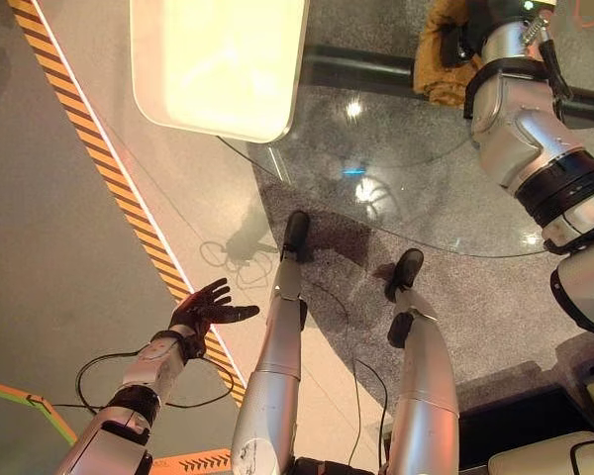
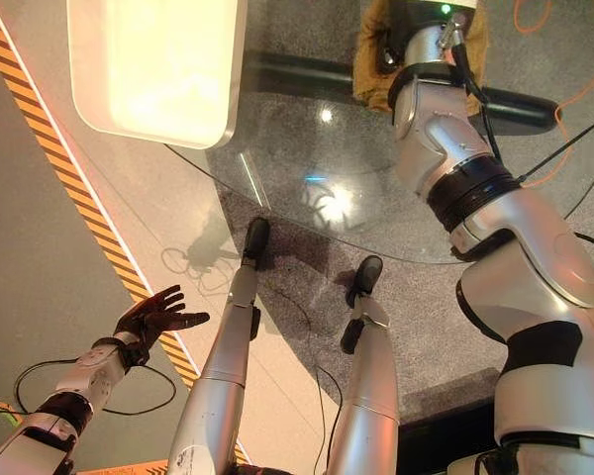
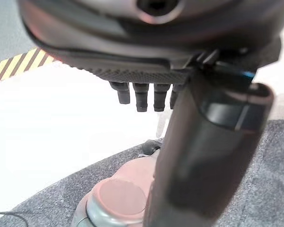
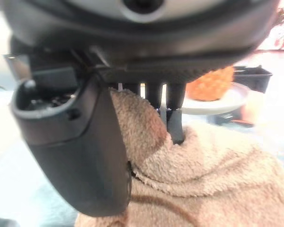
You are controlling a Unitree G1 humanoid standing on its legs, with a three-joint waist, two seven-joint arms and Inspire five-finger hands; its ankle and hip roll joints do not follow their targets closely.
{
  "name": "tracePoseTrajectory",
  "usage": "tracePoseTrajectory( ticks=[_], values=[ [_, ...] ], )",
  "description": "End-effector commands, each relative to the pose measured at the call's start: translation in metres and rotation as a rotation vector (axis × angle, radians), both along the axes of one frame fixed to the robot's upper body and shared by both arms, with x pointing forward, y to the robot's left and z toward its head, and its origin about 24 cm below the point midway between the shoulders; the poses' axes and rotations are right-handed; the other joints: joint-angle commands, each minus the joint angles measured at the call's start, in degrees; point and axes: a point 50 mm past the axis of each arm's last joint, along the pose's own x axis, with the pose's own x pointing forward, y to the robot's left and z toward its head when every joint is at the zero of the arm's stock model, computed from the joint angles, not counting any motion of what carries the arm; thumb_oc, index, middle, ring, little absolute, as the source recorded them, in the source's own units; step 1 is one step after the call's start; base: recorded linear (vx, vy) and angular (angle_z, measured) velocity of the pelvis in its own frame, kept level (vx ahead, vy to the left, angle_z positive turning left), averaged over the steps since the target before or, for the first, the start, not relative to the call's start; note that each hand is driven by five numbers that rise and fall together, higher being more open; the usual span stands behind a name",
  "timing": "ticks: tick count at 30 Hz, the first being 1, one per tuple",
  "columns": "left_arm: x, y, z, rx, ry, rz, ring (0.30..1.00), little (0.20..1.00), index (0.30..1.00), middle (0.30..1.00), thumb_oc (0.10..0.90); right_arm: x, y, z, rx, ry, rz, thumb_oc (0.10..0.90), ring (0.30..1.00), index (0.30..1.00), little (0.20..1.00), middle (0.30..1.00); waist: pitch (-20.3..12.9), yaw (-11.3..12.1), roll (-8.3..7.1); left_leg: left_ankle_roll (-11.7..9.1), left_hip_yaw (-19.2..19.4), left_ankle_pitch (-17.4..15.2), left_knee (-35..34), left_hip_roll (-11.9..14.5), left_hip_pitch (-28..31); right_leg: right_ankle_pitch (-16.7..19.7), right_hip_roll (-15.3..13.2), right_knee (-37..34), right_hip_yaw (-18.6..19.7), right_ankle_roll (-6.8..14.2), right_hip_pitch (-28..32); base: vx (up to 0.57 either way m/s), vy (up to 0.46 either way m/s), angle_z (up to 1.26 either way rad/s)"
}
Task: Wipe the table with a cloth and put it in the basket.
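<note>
Floor: grey floor point(image 1: 40, 247) with a yellow-black hazard stripe point(image 1: 89, 139) running down the left of the frame.
Table: round glass table point(image 1: 396, 148) fills the upper middle; a pale tray point(image 1: 218, 59) sits at its upper left.
Cloth: tan terry cloth point(image 4: 203, 179) at the upper right, on the glass.
Right hand: right hand point(image 4: 71, 156) has thumb and fingers pinching a fold of the cloth.
Left hand: left hand point(image 1: 206, 309) hangs idle at lower left, fingers spread, empty.
Progress: wiping appears underway; the basket drop is not yet done.
</note>
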Motion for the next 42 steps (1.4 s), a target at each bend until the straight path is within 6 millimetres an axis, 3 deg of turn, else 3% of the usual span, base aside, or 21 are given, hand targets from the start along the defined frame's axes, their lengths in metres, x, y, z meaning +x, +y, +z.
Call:
tracePoseTrajectory(
  ticks=[1,7,14,18,25,31,42],
  values=[
    [-0.026,0.008,-0.023,0.032,0.091,0.030,0.900,0.900,0.900,0.900,0.800,-0.029,0.064,0.044,-0.143,-0.198,0.214,0.100,0.300,0.300,0.200,0.300,-0.43,1.45,-0.26,8.15,6.96,-6.04,2.84,-7.59,2.68,1.47,5.39,-8.48,-3.73,-2.31,5.29,0.00,0.000,0.00],
    [-0.025,0.010,-0.021,0.027,0.069,0.054,0.900,0.900,0.900,0.900,0.800,-0.029,0.065,0.039,-0.112,-0.188,0.225,0.100,0.300,0.300,0.200,0.300,-0.43,1.43,-0.39,8.18,6.91,-6.08,2.84,-7.60,2.90,1.40,5.51,-8.36,-3.72,-2.29,5.48,0.00,0.000,0.00],
    [-0.015,0.014,-0.008,-0.020,-0.051,0.186,0.900,0.900,0.900,0.900,0.800,-0.018,0.044,0.027,0.029,-0.168,0.185,0.100,0.300,0.300,0.200,0.300,-0.43,1.46,-0.40,8.18,6.76,-6.18,2.63,-7.70,3.93,1.00,5.75,-7.96,-3.53,-2.46,6.13,0.00,0.000,0.00],
    [-0.001,0.026,0.019,-0.050,-0.204,0.334,0.900,0.900,0.900,0.900,0.800,-0.011,0.024,0.017,0.122,-0.166,0.150,0.100,0.300,0.300,0.200,0.300,-0.43,1.39,-0.37,8.11,6.84,-6.38,2.48,-7.80,5.15,0.57,5.61,-7.64,-3.51,-2.53,6.96,0.00,0.000,0.00],
    [0.025,0.054,0.099,-0.114,-0.577,0.632,0.900,0.900,0.900,0.900,0.800,-0.009,-0.018,0.005,0.302,-0.198,0.091,0.100,0.300,0.300,0.200,0.300,-0.43,0.86,-0.57,8.09,6.91,-5.44,3.57,-8.10,4.85,1.61,5.12,-7.03,-3.89,-2.97,6.51,-0.03,-0.007,0.03],
    [0.033,0.068,0.150,-0.133,-0.772,0.783,0.900,0.900,0.900,0.900,0.800,-0.011,-0.032,-0.007,0.367,-0.202,0.086,0.100,0.300,0.300,0.200,0.300,-0.43,-0.66,-1.27,8.10,7.30,-6.09,4.40,-7.95,5.10,0.96,5.85,-6.04,-2.82,-3.29,6.35,0.00,0.000,0.00],
    [0.026,0.080,0.208,-0.156,-1.018,0.989,0.900,0.900,0.900,0.900,0.800,-0.024,-0.038,-0.026,0.437,-0.245,0.174,0.100,0.300,0.300,0.200,0.300,-0.43,-3.41,-2.28,8.03,8.70,-6.82,5.32,-7.36,5.00,-0.14,7.27,-4.86,-0.53,-3.52,5.99,0.00,0.013,-0.03]
  ],
)
